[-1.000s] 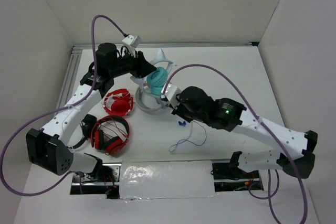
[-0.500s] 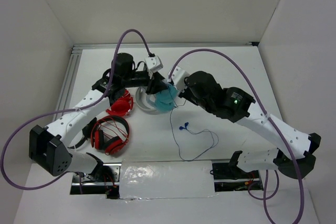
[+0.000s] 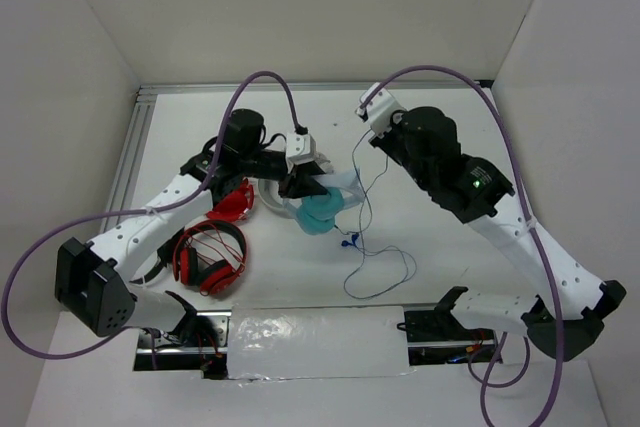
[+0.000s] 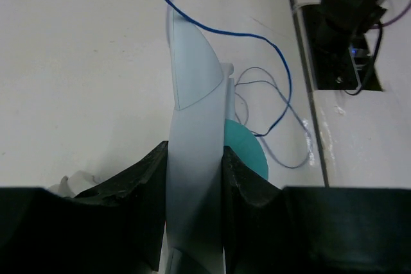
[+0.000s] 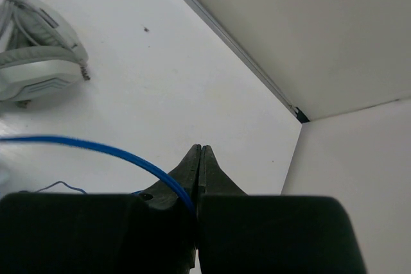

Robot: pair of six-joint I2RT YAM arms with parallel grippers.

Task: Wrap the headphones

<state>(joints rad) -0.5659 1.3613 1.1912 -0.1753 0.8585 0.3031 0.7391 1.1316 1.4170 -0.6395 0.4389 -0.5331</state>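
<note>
Bright, even overhead light; soft faint shadows on white desk [image 3: 290, 267]. Wrist views: black left pincer [image 4: 196, 158] and black right pincer [image 5: 200, 152] underexposed, blurred, lower frame.

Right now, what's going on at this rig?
The left gripper has its jaws clamped on the pale headband of the teal headphones, near the middle of the table. The right gripper, shut on the thin blue cable, holds it up behind and to the right of them. The slack runs down to loose loops on the table, with the blue plug beside the earcup. The red headphones and the grey-white headphones lie to the left, untouched.
</note>
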